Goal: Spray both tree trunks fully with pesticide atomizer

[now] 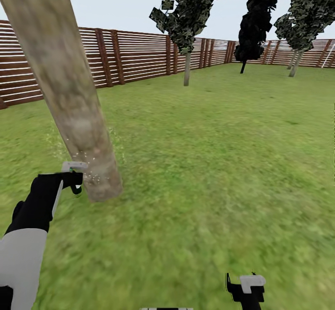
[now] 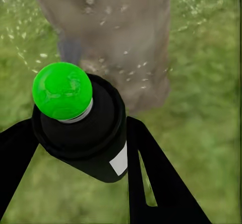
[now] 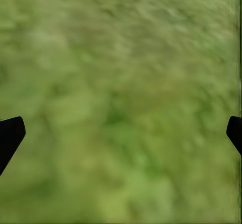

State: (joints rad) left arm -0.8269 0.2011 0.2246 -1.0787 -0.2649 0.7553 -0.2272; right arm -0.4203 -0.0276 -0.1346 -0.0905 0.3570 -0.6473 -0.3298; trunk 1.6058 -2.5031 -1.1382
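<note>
While my left gripper [image 2: 75, 148] clamps the pesticide atomizer [image 2: 80, 126] near the tree trunk [image 1: 70, 101] base | right gripper [image 3: 121, 128] jaws spread, empty | risk: pesticide [image 2: 126, 73] lands low only, upper trunk stays bare.

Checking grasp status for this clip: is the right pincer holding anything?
No, the right pincer is spread wide with just green grass between its fingertips.
</note>
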